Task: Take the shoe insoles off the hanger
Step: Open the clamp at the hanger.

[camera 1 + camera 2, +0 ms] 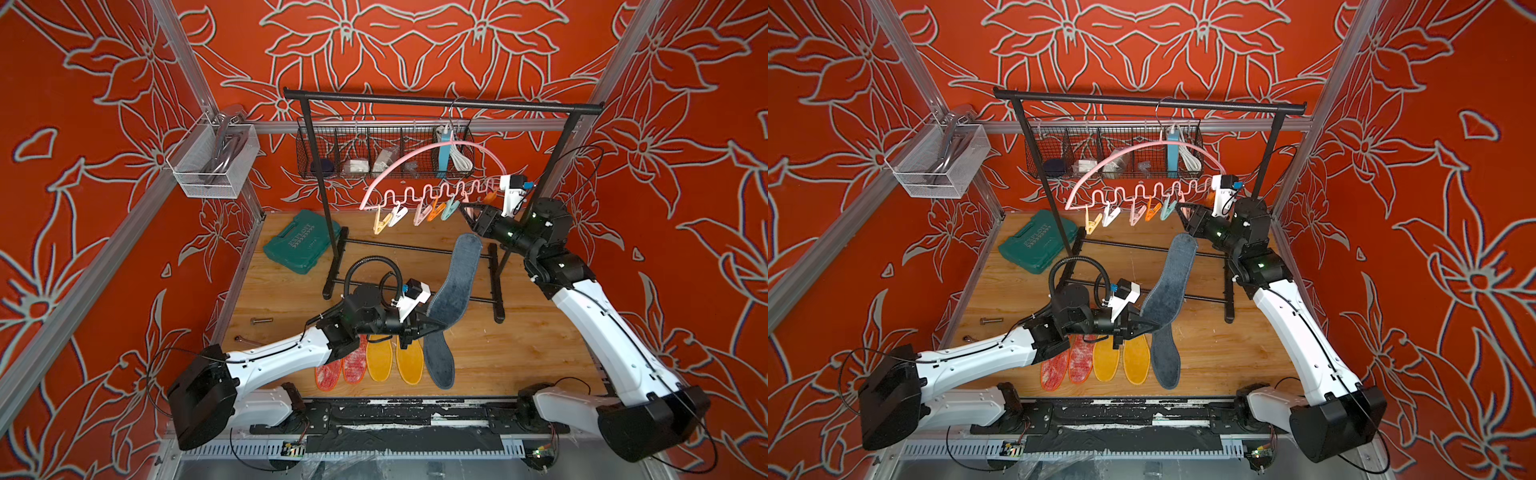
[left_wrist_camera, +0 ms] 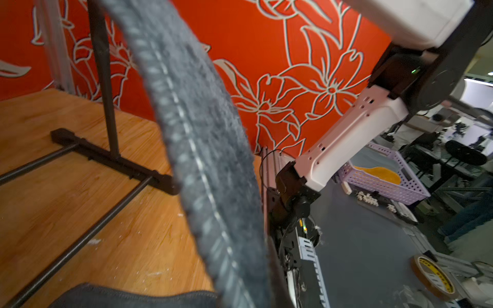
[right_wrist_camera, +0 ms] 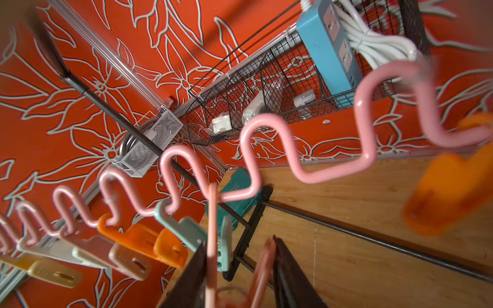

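A: Where are the insoles?
B: All off the hanger (image 3: pixel 328 176). Five lie flat in a row near the front edge of the table (image 1: pixel 519 345). From the robot's left they are the red-white pair (image 1: pixel 354 365), the yellow pair (image 1: pixel 409 361) and the second grey insole (image 1: pixel 440 365). The grey insole (image 1: pixel 457 274) is in the air, tilted, with its upper end reaching toward the foot bars of the rack (image 1: pixel 374 98).
A: Held by what?
B: The left gripper (image 1: pixel 436 326) is clamped on its lower end, just above the row. The left arm (image 1: pixel 282 357) covers part of the red-white pair.
A: And the other one?
B: The right gripper (image 1: pixel 467 210) is up at the hanger's wavy bar with a pink peg (image 3: pixel 212 240) between its fingers (image 3: pixel 290 280). I cannot tell whether it squeezes the peg. The other pegs (image 3: pixel 144 238) dangle along the bar.
A: Any containers?
B: A black wire basket (image 1: pixel 324 145) hangs on the back wall. The compartment nearest the hanger's hook holds a blue power strip (image 1: pixel 444 153) and a coiled white cable (image 1: pixel 461 156). The middle ones hold small white items (image 1: pixel 357 166), and something dark and round (image 1: pixel 322 168) sits at the far end. A silver mesh basket (image 1: pixel 216 174) on the left post holds a shiny metal piece (image 1: pixel 226 137). A green tool case (image 1: pixel 301 243) lies shut on the table.
A: The room?
B: The table is wood. The black rack stands on it, with the hanger hooked over its top bar. The walls (image 1: pixel 685 124) are red-orange with pale flower outlines.
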You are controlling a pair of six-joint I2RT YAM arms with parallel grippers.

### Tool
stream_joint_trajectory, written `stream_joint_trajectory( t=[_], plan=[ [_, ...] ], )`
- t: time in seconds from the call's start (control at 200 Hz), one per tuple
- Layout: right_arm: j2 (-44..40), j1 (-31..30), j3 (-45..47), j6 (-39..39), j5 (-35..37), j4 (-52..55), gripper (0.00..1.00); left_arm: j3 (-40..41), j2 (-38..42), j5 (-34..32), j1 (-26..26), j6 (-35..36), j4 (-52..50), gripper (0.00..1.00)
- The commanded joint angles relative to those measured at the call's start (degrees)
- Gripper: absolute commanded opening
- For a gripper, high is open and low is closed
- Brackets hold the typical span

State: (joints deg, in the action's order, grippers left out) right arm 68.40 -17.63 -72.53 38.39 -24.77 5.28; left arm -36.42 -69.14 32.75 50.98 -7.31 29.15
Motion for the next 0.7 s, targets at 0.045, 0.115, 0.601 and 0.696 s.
stream_joint_trajectory(
  t=[0.045, 0.115, 0.601, 0.696],
  plan=[
    [-3.7, 0.2, 2.1, -3.9, 2.1, 2.5, 0.5, 4.1, 3.0, -8.9, 2.7, 7.8, -0.7, 0.0],
    [-5.1, 0.2, 3.6, -4.1, 2.4, 2.7, 0.54, 5.0, 3.4, -10.3, 3.3, 9.0, -1.1, 0.0],
    [-17.5, 0.2, 20.4, -3.1, -5.2, 7.4, 0.69, 10.4, 8.4, -18.1, 3.7, 14.3, -3.3, 0.0],
    [-20.4, 0.2, 23.7, -3.1, -10.1, 7.9, 0.7, 11.5, 9.4, -21.0, 3.7, 15.8, -3.2, 0.0]
  ],
)
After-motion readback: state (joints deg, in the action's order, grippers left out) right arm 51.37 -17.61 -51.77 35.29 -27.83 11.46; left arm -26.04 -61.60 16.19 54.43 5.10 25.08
